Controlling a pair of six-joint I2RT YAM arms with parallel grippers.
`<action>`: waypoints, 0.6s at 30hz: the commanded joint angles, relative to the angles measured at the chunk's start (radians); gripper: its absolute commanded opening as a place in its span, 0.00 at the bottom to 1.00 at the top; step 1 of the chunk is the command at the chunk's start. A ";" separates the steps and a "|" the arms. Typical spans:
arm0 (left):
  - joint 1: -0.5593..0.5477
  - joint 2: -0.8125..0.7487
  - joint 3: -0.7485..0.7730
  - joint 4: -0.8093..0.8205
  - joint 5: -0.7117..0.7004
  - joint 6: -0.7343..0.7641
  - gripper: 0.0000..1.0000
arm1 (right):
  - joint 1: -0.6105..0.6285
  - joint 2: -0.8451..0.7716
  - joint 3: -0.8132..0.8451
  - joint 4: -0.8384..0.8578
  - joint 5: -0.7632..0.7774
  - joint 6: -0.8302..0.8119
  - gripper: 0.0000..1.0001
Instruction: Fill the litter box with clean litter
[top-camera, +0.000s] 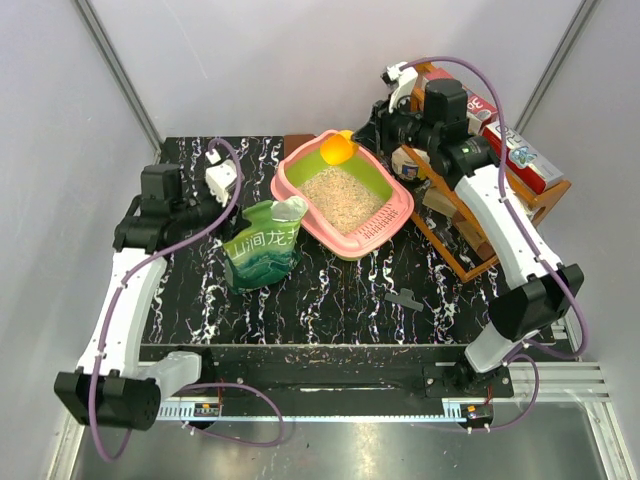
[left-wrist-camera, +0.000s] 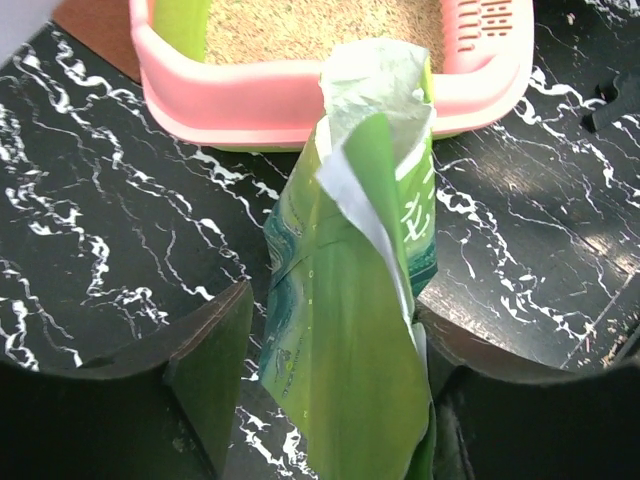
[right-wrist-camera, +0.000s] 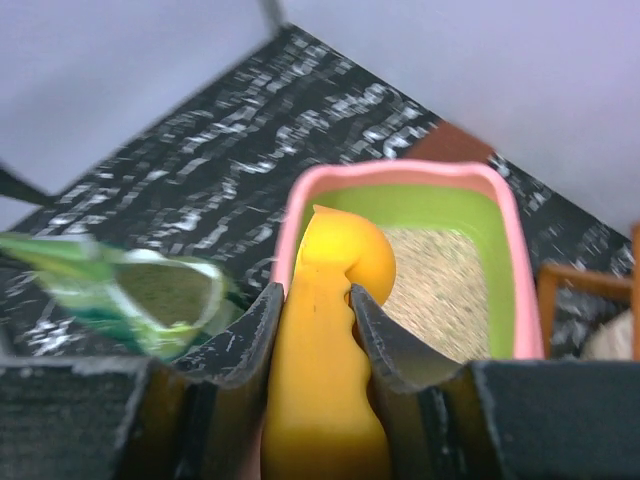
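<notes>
Right wrist: right gripper (right-wrist-camera: 315, 295) pinches smooth yellow scoop (right-wrist-camera: 345, 250); left gripper (left-wrist-camera: 335, 320) gapes around crinkled green bag (left-wrist-camera: 350, 370).

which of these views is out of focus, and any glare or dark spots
Right wrist: scoop fairly sharp, bag and table blurred. Left wrist: bag crisp, bottom corners very dark. Top external: even light, sharp, no strong glare.

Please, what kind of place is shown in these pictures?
Probably a robot test cell, not a home: a left arm and right arm bolted to one marbled table, plain grey walls around it, a litter box as prop.
</notes>
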 joint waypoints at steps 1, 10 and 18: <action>-0.014 0.066 0.088 -0.030 0.076 0.038 0.59 | 0.006 -0.032 0.098 -0.040 -0.272 0.067 0.00; -0.063 0.106 0.143 -0.091 0.107 0.083 0.13 | 0.086 -0.018 0.137 -0.120 -0.347 0.014 0.00; -0.079 0.002 0.090 -0.041 0.160 0.034 0.01 | 0.198 0.039 0.175 -0.264 -0.263 -0.153 0.00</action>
